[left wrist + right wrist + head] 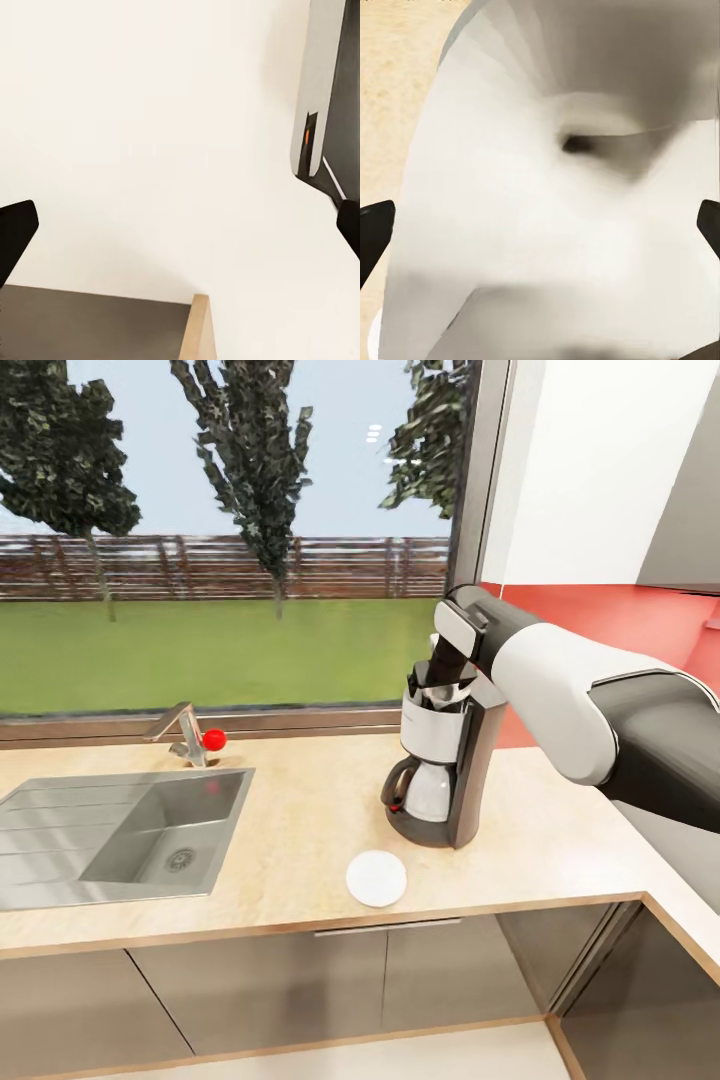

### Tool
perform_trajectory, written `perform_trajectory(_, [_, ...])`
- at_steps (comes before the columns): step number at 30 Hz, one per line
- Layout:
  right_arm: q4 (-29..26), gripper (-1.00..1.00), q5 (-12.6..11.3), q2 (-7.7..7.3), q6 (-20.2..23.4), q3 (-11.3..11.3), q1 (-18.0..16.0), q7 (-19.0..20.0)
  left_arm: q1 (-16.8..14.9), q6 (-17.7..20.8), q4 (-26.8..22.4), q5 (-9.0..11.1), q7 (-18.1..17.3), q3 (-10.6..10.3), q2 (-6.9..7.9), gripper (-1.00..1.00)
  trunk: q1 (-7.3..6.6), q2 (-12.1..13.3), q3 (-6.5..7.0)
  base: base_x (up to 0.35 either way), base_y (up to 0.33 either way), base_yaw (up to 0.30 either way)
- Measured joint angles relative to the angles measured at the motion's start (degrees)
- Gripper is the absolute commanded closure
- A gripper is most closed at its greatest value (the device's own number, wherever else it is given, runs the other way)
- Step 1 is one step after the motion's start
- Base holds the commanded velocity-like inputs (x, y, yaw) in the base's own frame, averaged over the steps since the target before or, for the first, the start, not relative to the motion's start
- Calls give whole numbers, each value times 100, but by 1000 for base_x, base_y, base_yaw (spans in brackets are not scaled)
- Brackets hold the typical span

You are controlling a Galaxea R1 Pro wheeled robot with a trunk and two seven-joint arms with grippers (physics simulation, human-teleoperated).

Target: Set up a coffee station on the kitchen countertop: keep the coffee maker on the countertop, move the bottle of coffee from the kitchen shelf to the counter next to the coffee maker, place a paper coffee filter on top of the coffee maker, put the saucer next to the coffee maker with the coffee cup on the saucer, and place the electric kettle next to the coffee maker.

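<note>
text: none legible | labels: none | coffee maker (pixel 440 770): no readable marking | numbers: none

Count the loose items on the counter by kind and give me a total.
Coffee maker: 1
Paper filter, on top of the coffee maker: 1
Saucer: 1
Total: 3

Home kitchen, light speckled countertop (pixel 300 830) over grey cabinet fronts (pixel 260 985), steel sink (pixel 110 840) with tap (pixel 185 732), coffee maker (pixel 445 765) and saucer (pixel 376 879) on top, big window (pixel 230 530) facing lawn, trees, fence
</note>
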Motion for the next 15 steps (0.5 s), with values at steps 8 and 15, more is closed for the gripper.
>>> perform_trajectory(8, [-11,-100,-21,0,-1,-18,0,1,0,2,0,0,0,-6,-5,-100,0,1,0,161,0,0])
perform_trajectory(15, [-42,-100,-30,0,-1,-24,0,1,0,-2,0,0,0,-3,-6,-100,1,1,0,5,0,0])
